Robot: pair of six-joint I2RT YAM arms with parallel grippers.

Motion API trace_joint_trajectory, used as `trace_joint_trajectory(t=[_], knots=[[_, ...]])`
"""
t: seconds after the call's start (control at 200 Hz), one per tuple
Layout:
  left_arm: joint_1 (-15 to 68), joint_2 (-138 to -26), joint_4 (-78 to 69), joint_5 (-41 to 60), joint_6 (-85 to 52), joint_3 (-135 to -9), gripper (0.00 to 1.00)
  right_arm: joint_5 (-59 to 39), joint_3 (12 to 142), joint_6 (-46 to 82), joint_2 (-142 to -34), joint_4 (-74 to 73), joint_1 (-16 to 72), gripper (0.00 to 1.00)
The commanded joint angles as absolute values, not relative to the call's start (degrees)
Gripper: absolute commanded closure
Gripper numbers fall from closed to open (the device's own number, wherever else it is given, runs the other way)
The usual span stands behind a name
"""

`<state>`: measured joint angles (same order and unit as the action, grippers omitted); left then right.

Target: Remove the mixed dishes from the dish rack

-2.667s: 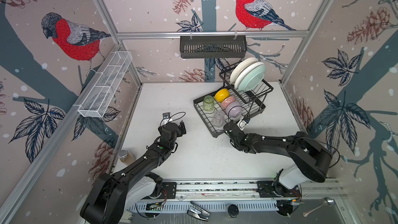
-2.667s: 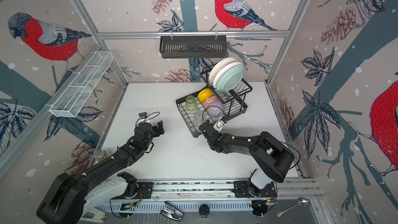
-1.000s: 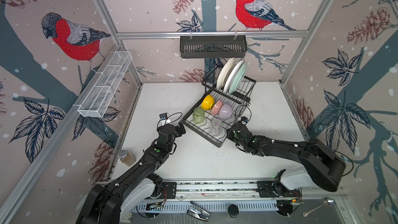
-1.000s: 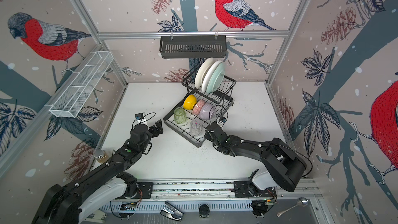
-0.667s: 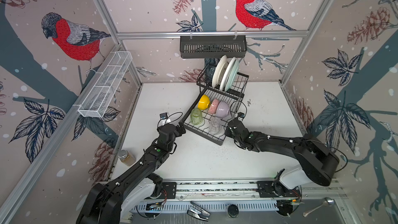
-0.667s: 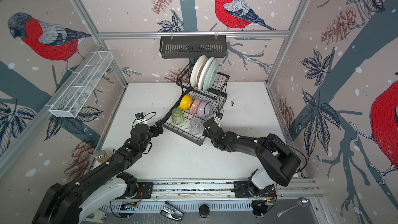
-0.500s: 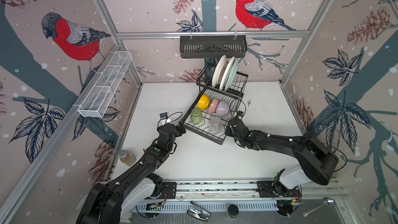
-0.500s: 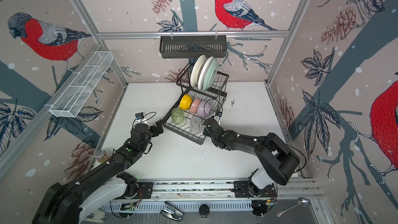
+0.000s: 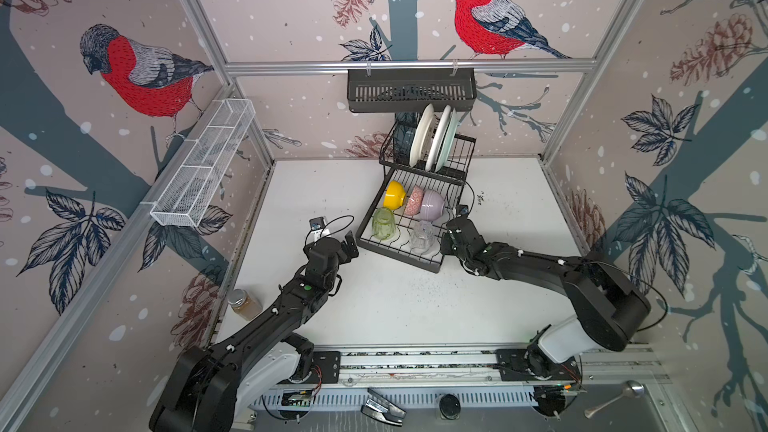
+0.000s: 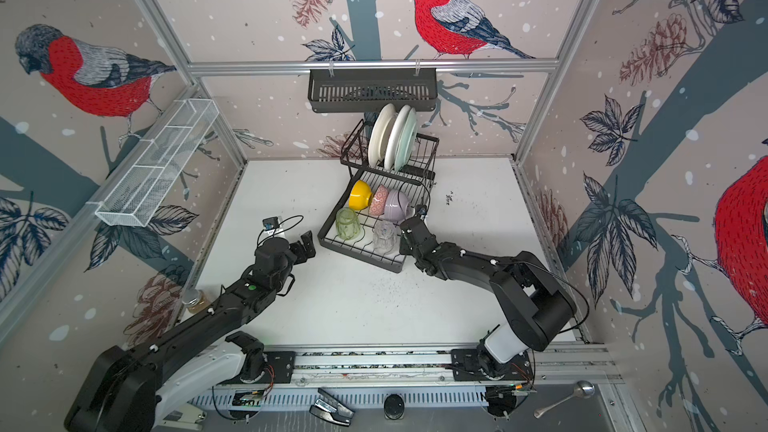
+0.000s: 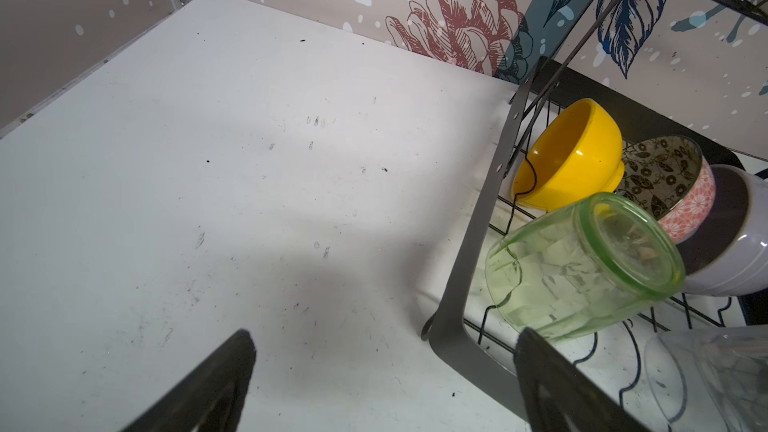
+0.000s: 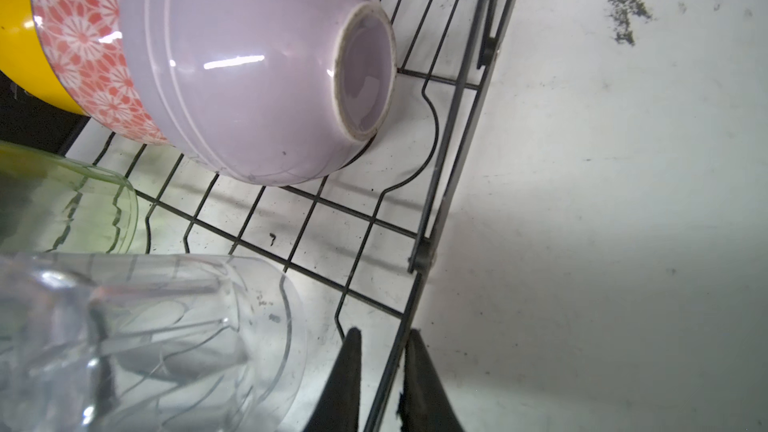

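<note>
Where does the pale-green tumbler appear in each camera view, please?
In a top view: green tumbler, dish rack's near-left corner.
In a top view: green tumbler, same corner.
Left wrist: green tumbler beside the yellow bowl.
Right wrist: green tumbler beyond clear tumbler.
Shared landmark: lilac bowl.

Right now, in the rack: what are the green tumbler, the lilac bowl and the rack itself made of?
Green tumbler: looks like glass, glossy. It is see-through with a thick rim and moulded facets. Clear plastic is not ruled out.
Lilac bowl: glazed ceramic, glossy. It shows sharp highlights and a bare, pale foot ring.
Rack: thin metal wire and flat band with a matt black coating, probably paint or powder coat.
</note>
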<state>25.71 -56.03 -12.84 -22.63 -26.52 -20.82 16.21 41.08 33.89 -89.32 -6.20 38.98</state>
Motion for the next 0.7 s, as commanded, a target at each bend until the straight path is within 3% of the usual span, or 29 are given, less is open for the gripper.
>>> trace_joint_trajectory(t=[0.0,0.695], knots=[[25.7,-56.0,-13.4,-23.5,-25.7,-21.4,0.03,10.8,39.7,23.9,-90.9,8.7,39.4,0.87],[25.7,-55.7,-13.2,-22.7,-25.8,-21.4,0.03,11.7,35.7,30.7,-89.3,8.5,47.7,0.9]])
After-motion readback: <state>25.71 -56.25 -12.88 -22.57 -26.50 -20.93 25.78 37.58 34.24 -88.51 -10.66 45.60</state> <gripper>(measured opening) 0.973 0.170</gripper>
